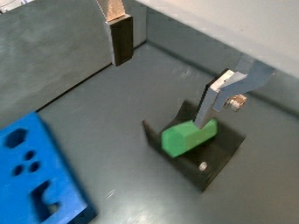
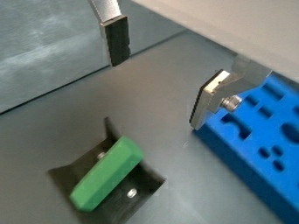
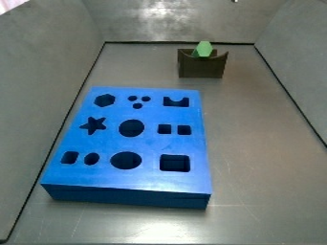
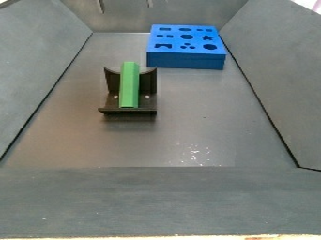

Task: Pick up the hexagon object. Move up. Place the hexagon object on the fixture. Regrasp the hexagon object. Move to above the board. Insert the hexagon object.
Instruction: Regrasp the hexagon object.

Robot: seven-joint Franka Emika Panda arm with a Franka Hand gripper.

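Gripper point(image 1: 170, 66) is high over the floor, almost out of both side views; only the wrist views show it clearly. Jaws are spread wide and hold nothing: one finger point(image 1: 121, 39) with its dark pad sits well apart from the other finger point(image 1: 216, 96).

Hexagon point(image 1: 188, 136) rests in the notch of the fixture point(image 1: 214, 159), below the gripper and clear of both fingers. In a wrist view it lies under and just beside the silver finger plate rather than between the two. In the other wrist view the hexagon point(image 2: 107, 176) shows its full length across the fixture point(image 2: 73, 171), offset from the midline between the fingers.

Side views confirm it: hexagon point(image 3: 204, 48) seated in fixture point(image 3: 204, 63), long axis lying along the notch point(image 4: 128, 83). Board point(image 3: 128, 144) is well apart, holes empty.

Judgement: regrasp step pending. The descent needs a sideways shift to centre the hexagon between the pads, closing across its short width.
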